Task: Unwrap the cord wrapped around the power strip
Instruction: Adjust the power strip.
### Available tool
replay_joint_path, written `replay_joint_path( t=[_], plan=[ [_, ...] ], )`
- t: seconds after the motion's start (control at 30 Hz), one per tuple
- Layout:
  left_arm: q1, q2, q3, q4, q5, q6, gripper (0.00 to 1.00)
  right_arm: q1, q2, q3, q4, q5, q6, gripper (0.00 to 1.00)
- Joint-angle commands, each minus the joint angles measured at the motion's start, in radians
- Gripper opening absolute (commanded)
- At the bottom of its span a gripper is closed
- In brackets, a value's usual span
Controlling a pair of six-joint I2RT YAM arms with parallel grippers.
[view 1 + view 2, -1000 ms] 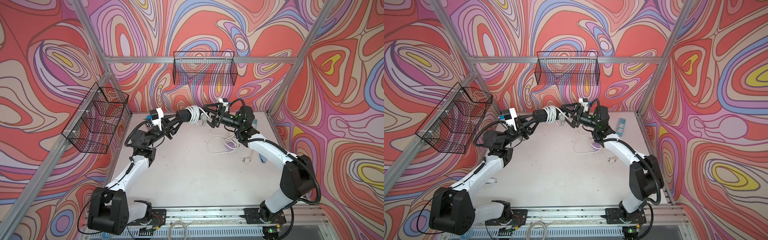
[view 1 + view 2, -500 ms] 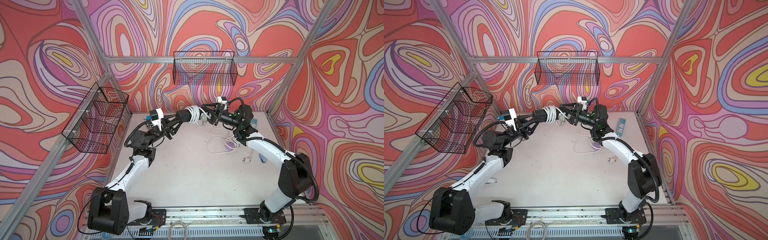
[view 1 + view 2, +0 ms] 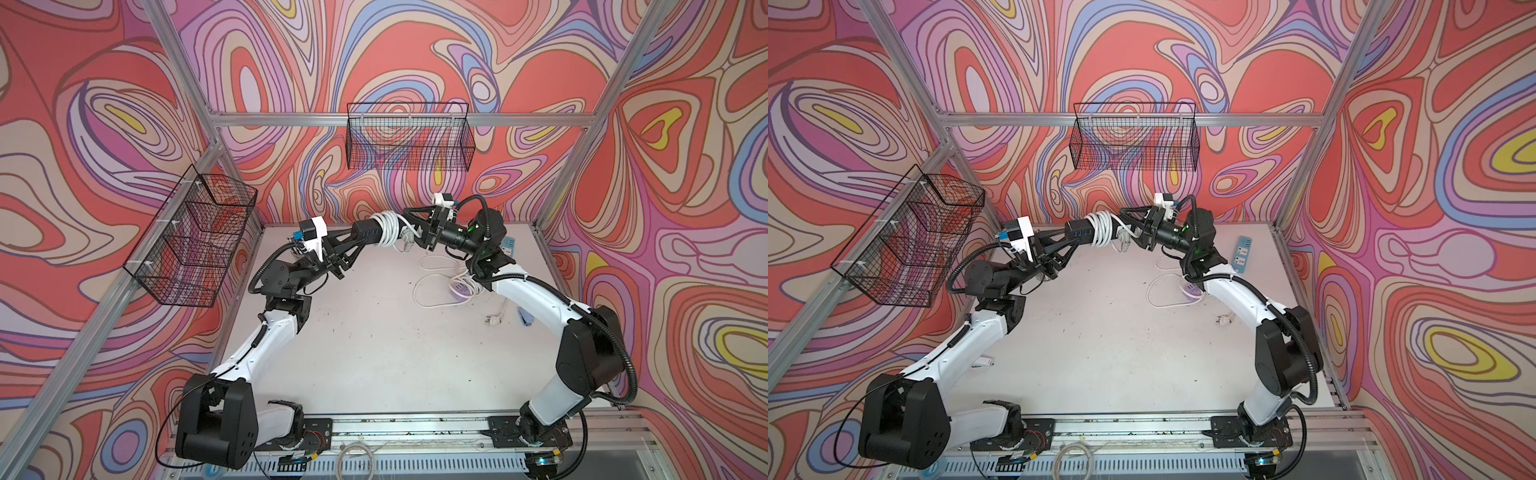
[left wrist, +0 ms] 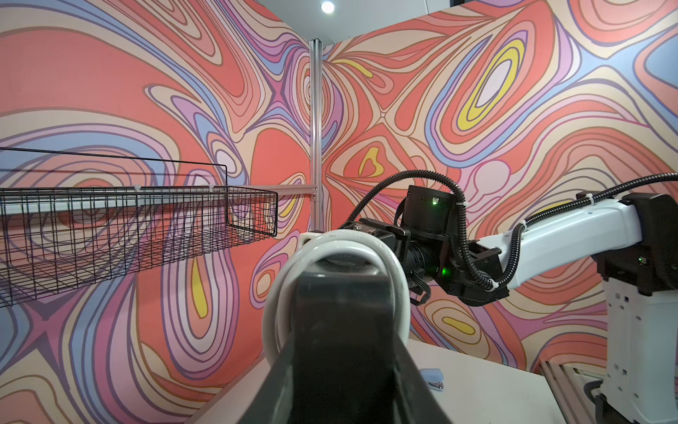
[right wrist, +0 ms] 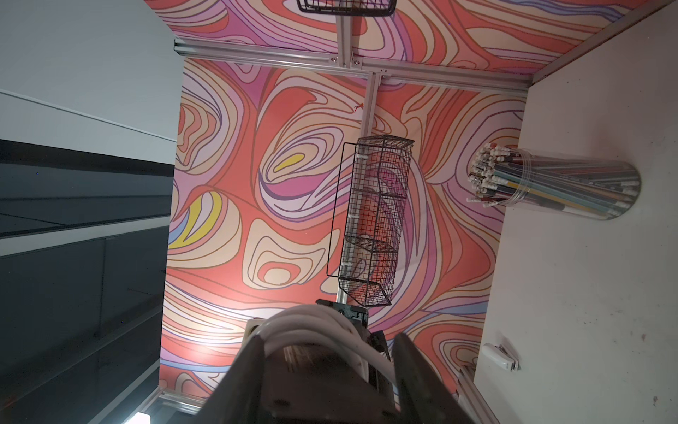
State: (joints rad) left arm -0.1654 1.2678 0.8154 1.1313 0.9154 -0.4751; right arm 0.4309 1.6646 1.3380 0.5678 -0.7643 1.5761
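Lower middle of frame: bare bench (image 3: 374,340). Right of centre above it, a loose white cable (image 3: 432,286) lies on the bench, apart from the job. Upper middle — black power strip (image 3: 370,230) held in the air between both arms. Left pincer (image 3: 354,240) clenched on its bare end; my read, that holds the coils clear of the bench all round. White cord (image 3: 388,228) is wound in several turns at the other end. Right pincer (image 3: 412,227) grasps that wrapped end, jaws either side — probably to work a turn off.

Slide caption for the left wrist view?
Left pincer holds a black power strip, white cord coiled round it; right pincer grips the far end; wire basket on the wall.
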Motion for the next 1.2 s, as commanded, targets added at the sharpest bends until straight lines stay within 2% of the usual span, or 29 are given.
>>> replay_joint_path(
  t=[0.0, 0.4, 0.77, 0.8, 0.83, 0.9, 0.97, 1.0, 1.03, 1.17],
  plan=[
    [-0.005, 0.004, 0.042, 0.043, 0.033, -0.023, 0.11, 0.014, 0.007, 0.047, 0.009, -0.001, -0.038, 0.28],
    [-0.005, 0.019, 0.063, 0.015, 0.058, -0.036, 0.26, 0.027, 0.009, 0.080, -0.050, -0.012, -0.079, 0.27],
    [-0.006, 0.027, 0.073, -0.002, 0.063, -0.047, 0.50, 0.037, 0.017, 0.102, -0.073, -0.020, -0.097, 0.27],
    [-0.006, 0.027, 0.075, -0.005, 0.064, -0.047, 0.50, 0.038, 0.017, 0.103, -0.073, -0.020, -0.095, 0.27],
    [-0.005, 0.027, 0.078, -0.008, 0.070, -0.046, 0.44, 0.038, 0.018, 0.105, -0.074, -0.020, -0.097, 0.27],
    [-0.006, 0.028, 0.088, -0.030, 0.086, -0.042, 0.16, 0.039, 0.019, 0.105, -0.070, -0.020, -0.094, 0.27],
    [-0.007, 0.027, 0.092, -0.040, 0.089, -0.038, 0.01, 0.039, 0.018, 0.107, -0.071, -0.020, -0.094, 0.27],
    [-0.008, 0.027, 0.091, -0.041, 0.088, -0.039, 0.01, 0.039, 0.018, 0.107, -0.070, -0.020, -0.094, 0.27],
    [-0.007, 0.027, 0.090, -0.042, 0.089, -0.039, 0.05, 0.040, 0.018, 0.107, -0.068, -0.019, -0.094, 0.27],
    [-0.009, 0.024, 0.087, -0.054, 0.088, -0.035, 0.28, 0.039, 0.018, 0.114, -0.065, -0.018, -0.093, 0.27]
  ],
)
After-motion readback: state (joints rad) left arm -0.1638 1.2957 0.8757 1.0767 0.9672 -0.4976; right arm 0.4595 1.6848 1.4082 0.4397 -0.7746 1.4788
